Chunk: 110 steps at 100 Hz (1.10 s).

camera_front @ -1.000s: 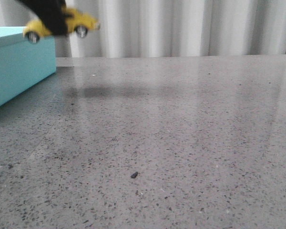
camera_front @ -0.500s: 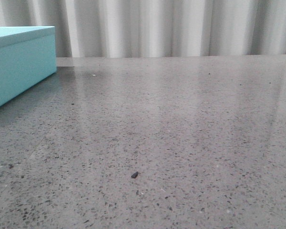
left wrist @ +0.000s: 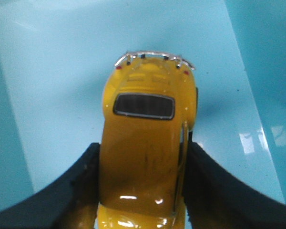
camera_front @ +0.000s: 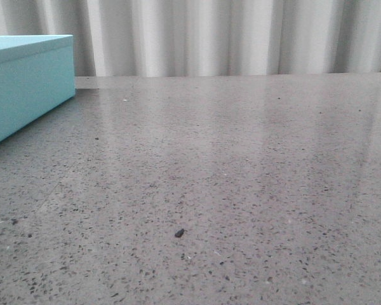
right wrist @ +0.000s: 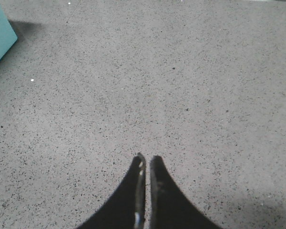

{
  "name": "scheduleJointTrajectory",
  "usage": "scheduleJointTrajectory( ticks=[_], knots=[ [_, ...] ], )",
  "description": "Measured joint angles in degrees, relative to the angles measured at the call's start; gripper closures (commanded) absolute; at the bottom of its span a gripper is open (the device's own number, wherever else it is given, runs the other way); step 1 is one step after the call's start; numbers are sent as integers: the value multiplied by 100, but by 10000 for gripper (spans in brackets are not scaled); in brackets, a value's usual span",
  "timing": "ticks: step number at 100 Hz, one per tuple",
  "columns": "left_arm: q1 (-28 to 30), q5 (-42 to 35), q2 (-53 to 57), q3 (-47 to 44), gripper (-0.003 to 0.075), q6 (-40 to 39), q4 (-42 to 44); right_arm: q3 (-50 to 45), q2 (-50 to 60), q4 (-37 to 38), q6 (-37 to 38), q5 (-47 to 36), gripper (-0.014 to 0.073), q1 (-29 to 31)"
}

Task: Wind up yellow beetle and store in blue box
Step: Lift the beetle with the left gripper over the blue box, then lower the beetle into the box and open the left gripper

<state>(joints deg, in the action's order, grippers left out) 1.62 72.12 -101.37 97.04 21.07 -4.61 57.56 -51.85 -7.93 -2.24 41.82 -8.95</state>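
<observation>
While the front view shows only the grey speckled table (camera_front: 241,190) and the box (camera_front: 25,82) at its far left, the left wrist view finds the beetle (left wrist: 143,152) clamped between the two black fingers (left wrist: 81,191) of the left gripper (left wrist: 142,186). One finger presses on each flank of the car, about at the doors, so the yellow body fills the whole gap between them. The roof faces the camera. The end with the dark window and the chrome bumper (left wrist: 152,56) sticks out beyond the fingertips, clear of them; the other end runs out of the picture between the fingers. A black wheel edge shows at one side of the car, just past a fingertip.

Behind the beetle, the whole wrist picture is pale turquoise: a lighter flat surface with darker bands to either side, which appears to be the box seen from above. A soft shadow of the car falls on that surface around the bumper end. Whether the wheels touch it cannot be told from this angle.

Over bare table, the right gripper (right wrist: 145,164) has its fingers nearly together, only a thin slit between the tips, with nothing between them. A corner of the box shows at one edge of that view, well apart from the fingertips.
</observation>
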Motion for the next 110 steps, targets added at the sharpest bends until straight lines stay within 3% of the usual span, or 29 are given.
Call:
scheduleJointTrajectory(
  ticks=[11, 18, 38, 43, 67, 79, 102, 110],
  knots=[
    [0, -34, -309, -137, 668, 0, -188, 0, 0, 0, 0, 0, 654, 0],
    [0, -62, -469, -160, 625, 0, -275, 0, 0, 0, 0, 0, 654, 0],
    [0, -90, -580, -160, 316, 0, -326, 0, 0, 0, 0, 0, 654, 0],
    [0, -90, -580, -160, 269, 0, -326, 0, 0, 0, 0, 0, 654, 0],
    [0, -99, -568, -160, 262, -3, -338, 0, 0, 0, 0, 0, 654, 0],
    [0, -99, -385, -100, 342, -13, -338, 0, 0, 0, 0, 0, 654, 0],
    [65, -85, 523, -48, 744, -13, -578, -396, 332, 155, 0, -605, 654, 0],
    [140, -73, 902, -48, 741, -13, -803, -732, 629, 179, 0, -956, 654, 0]
  ],
)
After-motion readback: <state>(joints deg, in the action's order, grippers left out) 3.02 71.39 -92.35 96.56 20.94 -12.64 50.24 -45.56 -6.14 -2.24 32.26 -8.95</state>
